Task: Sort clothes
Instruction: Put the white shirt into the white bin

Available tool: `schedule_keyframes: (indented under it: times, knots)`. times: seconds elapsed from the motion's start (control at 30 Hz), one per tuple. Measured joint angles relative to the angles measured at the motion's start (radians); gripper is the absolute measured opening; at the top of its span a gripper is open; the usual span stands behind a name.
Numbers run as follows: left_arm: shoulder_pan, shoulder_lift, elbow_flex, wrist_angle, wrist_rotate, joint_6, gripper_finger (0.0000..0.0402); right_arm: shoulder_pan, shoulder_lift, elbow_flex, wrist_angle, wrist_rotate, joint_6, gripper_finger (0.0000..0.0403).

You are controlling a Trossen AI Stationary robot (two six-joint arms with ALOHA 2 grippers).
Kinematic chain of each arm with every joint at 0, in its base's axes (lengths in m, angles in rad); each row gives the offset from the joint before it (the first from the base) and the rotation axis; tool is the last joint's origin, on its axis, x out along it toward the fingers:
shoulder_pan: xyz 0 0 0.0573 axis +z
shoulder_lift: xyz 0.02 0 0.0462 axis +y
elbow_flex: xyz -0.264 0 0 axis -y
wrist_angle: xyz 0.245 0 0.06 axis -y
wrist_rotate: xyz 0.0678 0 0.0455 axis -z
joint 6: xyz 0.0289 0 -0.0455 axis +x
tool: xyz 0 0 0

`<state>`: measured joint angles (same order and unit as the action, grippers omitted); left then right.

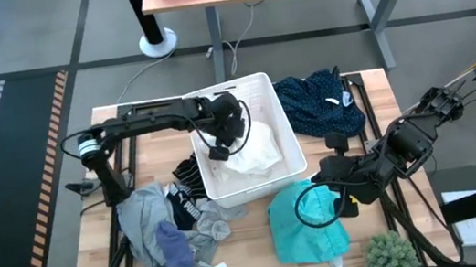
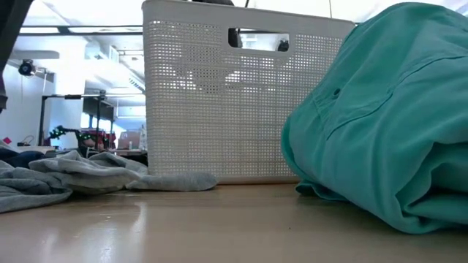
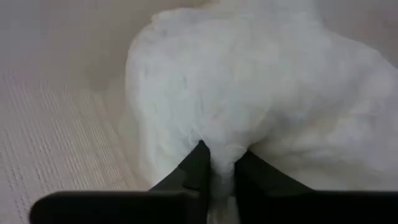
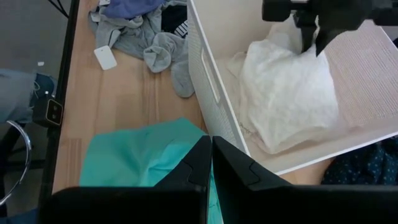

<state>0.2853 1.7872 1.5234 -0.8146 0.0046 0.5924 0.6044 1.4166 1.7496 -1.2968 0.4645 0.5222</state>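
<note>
Left gripper point(image 1: 219, 151) down inside the basket point(image 1: 259, 82), at centre of the tabletop point(image 1: 379, 87). Jaws narrow, a fold of the white garment point(image 1: 254, 150) pinched between the tips; whether the pinch is firm or just slackening, cannot tell. The left wrist view shows white cloth bunched into the gap between the fingers point(image 3: 198, 163).

White garment lies heaped in the basket's 5 o'clock half, against the near wall.

Right gripper point(image 1: 316, 179) hangs at 4 o'clock from the basket, high over the teal garment point(image 1: 305, 226). Jaws closed, nothing in them. Arm looks idle.

Other clothes: navy dotted piece point(image 1: 317, 105) at 2 o'clock, touching the basket's outer wall. Grey pile point(image 1: 152, 218) with a blue piece point(image 1: 175, 248) on it at 8 o'clock. Striped socks point(image 1: 187, 179) at 9 o'clock, against the basket.

Judgement: step in hand is the drop of the whites into the basket, at or near release. One garment sorted, the rest not yet.

Next move calls for: jaws wide enough to shed the fold, then a straight lift clear of the basket rim so the cloth does not trail up with the fingers. After that, a reach to the next piece; grey pile and socks lie closest to the left arm, teal to the right.
</note>
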Motion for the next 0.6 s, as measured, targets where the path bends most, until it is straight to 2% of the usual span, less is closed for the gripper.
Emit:
schedule_keyframes:
  times: [0.33, 0.47, 0.6]
  knots:
    - [0.0, 0.049, 0.0, 0.003, -0.055, -0.039, 0.0102, 0.0, 0.0, 0.0, 0.0, -0.001, 0.028, 0.0]
    - [-0.002, 0.04, 0.0, 0.008, -0.101, -0.063, 0.0138, 0.0, 0.0, -0.001, -0.01, 0.0, 0.033, 0.0]
    - [-0.002, 0.003, 0.0, 0.004, -0.102, -0.067, 0.0178, 0.0, 0.0, -0.014, -0.031, 0.001, 0.044, 0.0]
